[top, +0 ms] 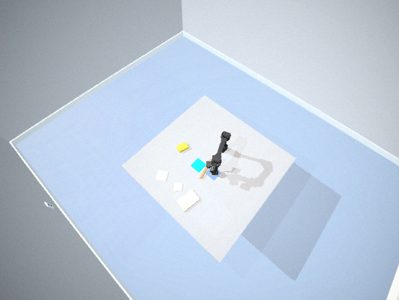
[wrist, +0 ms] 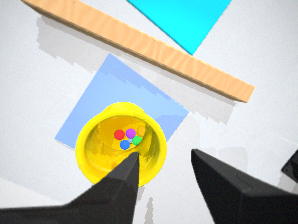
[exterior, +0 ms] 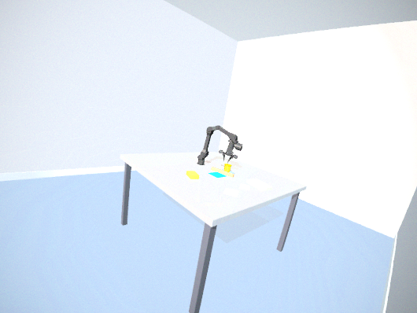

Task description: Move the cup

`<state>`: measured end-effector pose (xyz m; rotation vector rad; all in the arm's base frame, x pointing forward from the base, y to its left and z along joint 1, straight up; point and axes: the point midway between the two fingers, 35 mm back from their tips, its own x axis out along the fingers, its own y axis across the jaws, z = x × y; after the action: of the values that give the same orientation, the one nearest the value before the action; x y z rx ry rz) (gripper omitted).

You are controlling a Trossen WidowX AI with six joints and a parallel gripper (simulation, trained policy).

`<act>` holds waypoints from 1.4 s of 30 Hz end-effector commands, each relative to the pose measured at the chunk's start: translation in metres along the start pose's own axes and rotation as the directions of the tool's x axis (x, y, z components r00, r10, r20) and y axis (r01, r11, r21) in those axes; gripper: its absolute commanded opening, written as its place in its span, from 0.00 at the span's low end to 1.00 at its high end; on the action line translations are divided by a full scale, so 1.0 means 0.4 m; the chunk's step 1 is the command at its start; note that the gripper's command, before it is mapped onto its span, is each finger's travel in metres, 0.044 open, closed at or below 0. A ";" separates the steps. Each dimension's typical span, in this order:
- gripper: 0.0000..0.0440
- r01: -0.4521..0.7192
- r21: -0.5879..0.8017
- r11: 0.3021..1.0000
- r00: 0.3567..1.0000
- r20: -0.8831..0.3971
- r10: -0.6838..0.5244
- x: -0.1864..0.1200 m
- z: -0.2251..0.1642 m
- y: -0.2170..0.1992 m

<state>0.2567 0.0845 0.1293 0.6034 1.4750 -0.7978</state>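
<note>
The cup (exterior: pixel 227 168) (wrist: pixel 81 150) is bright yellow. Its marbles (wrist: pixel 125 144) are red, purple, blue and green. One pad (top: pixel 214 174) (wrist: pixel 95 110) is soft blue, the other pad (top: pixel 198 165) (exterior: pixel 217 174) (wrist: pixel 192 25) bright blue-green. The stick (top: pixel 203 173) (exterior: pixel 223 172) (wrist: pixel 145 52) is orangey tan with wavy wood lines. The arm (top: pixel 220 150) (exterior: pixel 206 142) is black.

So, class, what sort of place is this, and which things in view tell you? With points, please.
Probably a robot test room: a black arm (top: pixel 220 151) (exterior: pixel 207 141) stands on a plain table (top: pixel 226 226) (exterior: pixel 169 181), a cup (exterior: pixel 227 167) (wrist: pixel 82 152) holds coloured marbles (wrist: pixel 131 133), and flat pads (top: pixel 198 165) (exterior: pixel 217 174) (wrist: pixel 192 25) lie by a wooden bar (top: pixel 203 173) (exterior: pixel 229 174) (wrist: pixel 145 50).
</note>
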 end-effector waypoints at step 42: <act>0.05 -0.064 -0.028 0.998 0.997 0.038 0.065 0.055 0.031 0.005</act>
<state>0.2619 0.0752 0.0981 0.5779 1.4397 -0.7351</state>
